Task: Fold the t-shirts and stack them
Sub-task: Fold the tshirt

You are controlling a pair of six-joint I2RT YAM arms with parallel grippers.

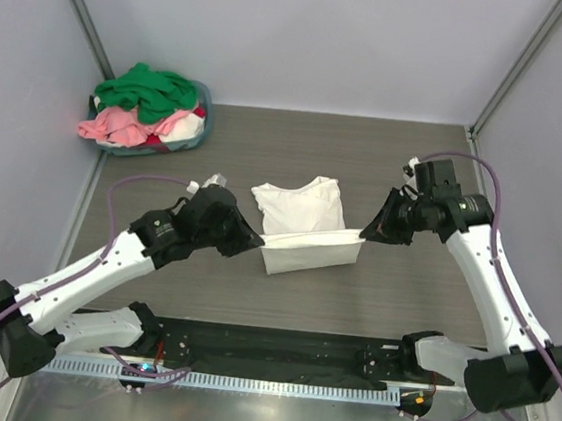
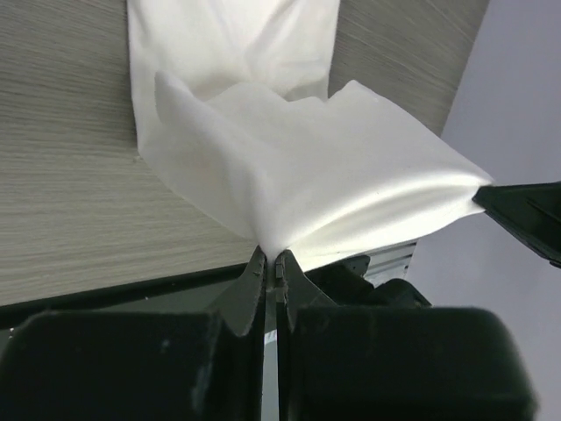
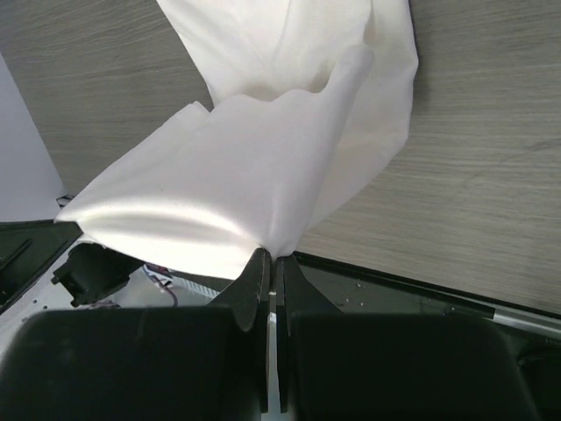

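A white t-shirt point(image 1: 305, 223) lies in the middle of the table, its near edge lifted and stretched between both grippers. My left gripper point(image 1: 258, 239) is shut on the shirt's left corner; the left wrist view shows the white cloth point(image 2: 316, 175) pinched at the fingertips point(image 2: 273, 257). My right gripper point(image 1: 367, 234) is shut on the right corner; the right wrist view shows the cloth point(image 3: 254, 175) pinched at its tips point(image 3: 273, 255). The shirt's far part rests flat on the table. Green point(image 1: 151, 91), pink point(image 1: 119, 125) and red point(image 1: 199, 112) shirts lie heaped at the back left.
The heap sits in a shallow blue-grey round basket point(image 1: 202, 136) at the back left corner. Grey walls close in the table on three sides. A black rail point(image 1: 266, 350) runs along the near edge between the arm bases.
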